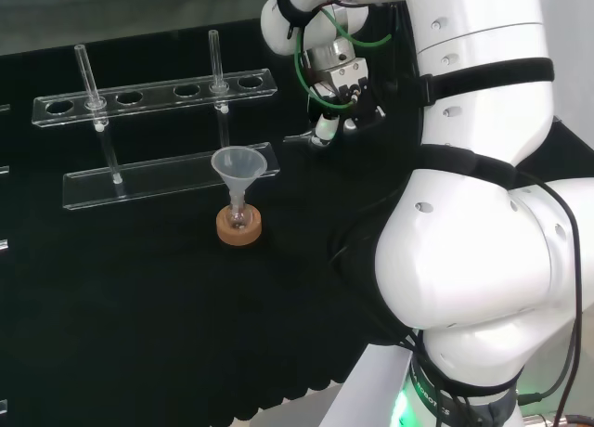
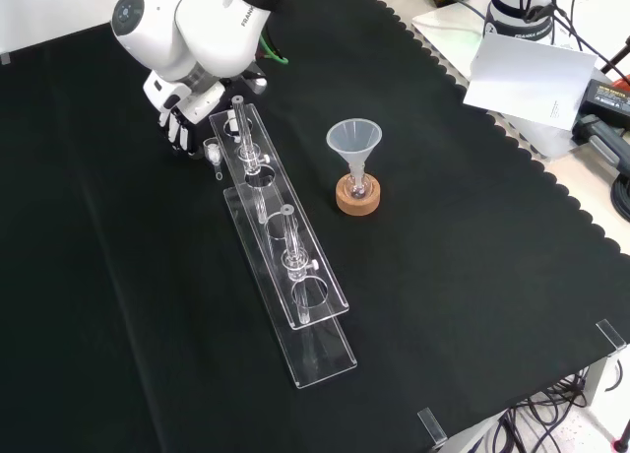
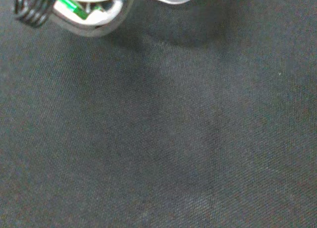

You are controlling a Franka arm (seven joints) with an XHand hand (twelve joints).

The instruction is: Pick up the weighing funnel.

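Weighing funnel point(image 2: 213, 154) lies just beside the hand point(image 2: 178, 126).

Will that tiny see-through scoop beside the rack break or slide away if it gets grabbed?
The weighing funnel looks tiny and thin, so it is probably very light. It looks clear and smooth, like glass, so it may slip or crack if squeezed. Its rounded body might roll on the black cloth when nudged.
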